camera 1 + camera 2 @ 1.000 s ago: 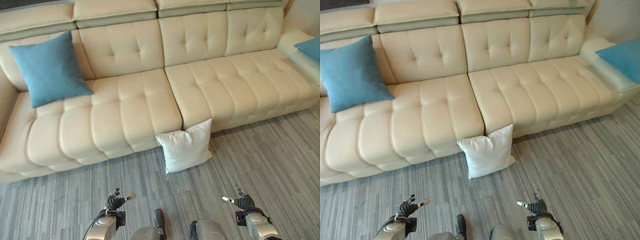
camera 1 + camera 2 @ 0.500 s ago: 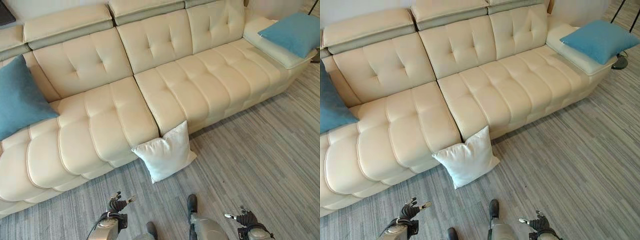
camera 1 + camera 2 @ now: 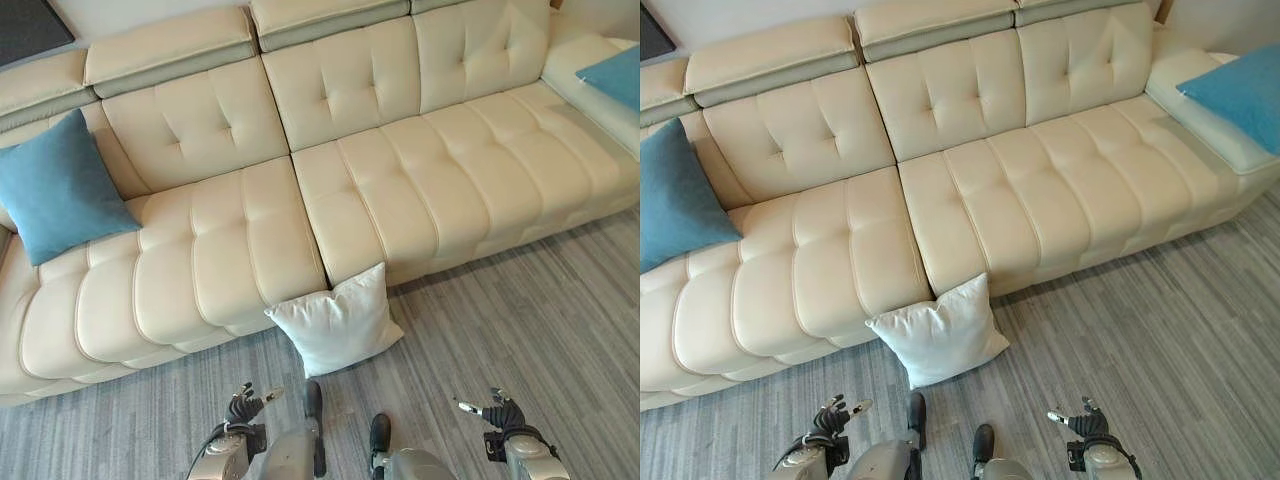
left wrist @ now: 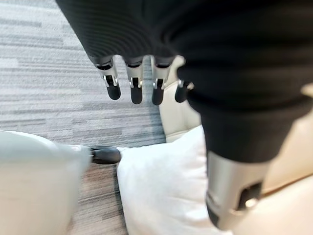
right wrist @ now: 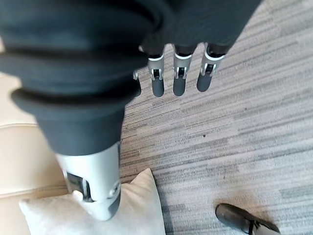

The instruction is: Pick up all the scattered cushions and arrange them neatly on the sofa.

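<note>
A white cushion (image 3: 338, 322) lies on the grey floor, leaning against the front of the cream sofa (image 3: 400, 190) near its middle seam. One blue cushion (image 3: 58, 186) stands against the backrest at the sofa's left end. Another blue cushion (image 3: 1240, 92) rests on the sofa's right end section. My left hand (image 3: 243, 408) hangs low at the bottom left, open and holding nothing. My right hand (image 3: 495, 412) hangs low at the bottom right, also open and holding nothing. Both hands are well short of the white cushion (image 4: 161, 181), which also appears past the right hand's thumb (image 5: 95, 186).
Grey striped carpet (image 3: 520, 320) stretches in front of the sofa. The sofa seats between the two blue cushions are bare. A dark patch (image 3: 30, 22) shows behind the sofa at the top left.
The camera has swung back toward the left, so the left blue cushion is fully in view again and the right one is partly cut off. Both hands remain low and open.
</note>
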